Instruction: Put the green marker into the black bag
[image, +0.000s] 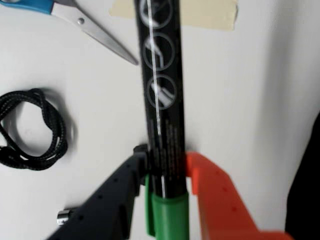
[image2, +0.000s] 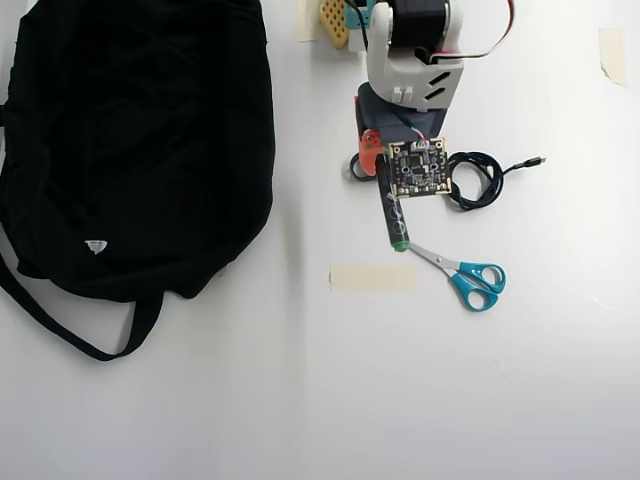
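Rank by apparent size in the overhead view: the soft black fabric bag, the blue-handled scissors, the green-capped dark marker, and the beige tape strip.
1. Black bag, by far the largest.
2. Blue-handled scissors.
3-4. Green marker and beige tape strip look alike; the marker is partly hidden under the arm, so unranked.

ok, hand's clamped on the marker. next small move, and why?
Probably lift it straight up, then swing toward the black bag. The wrist view shows the hand shut on the green marker just above its cap, and the overhead view puts the bag well left, with the scissors near the marker's tip.
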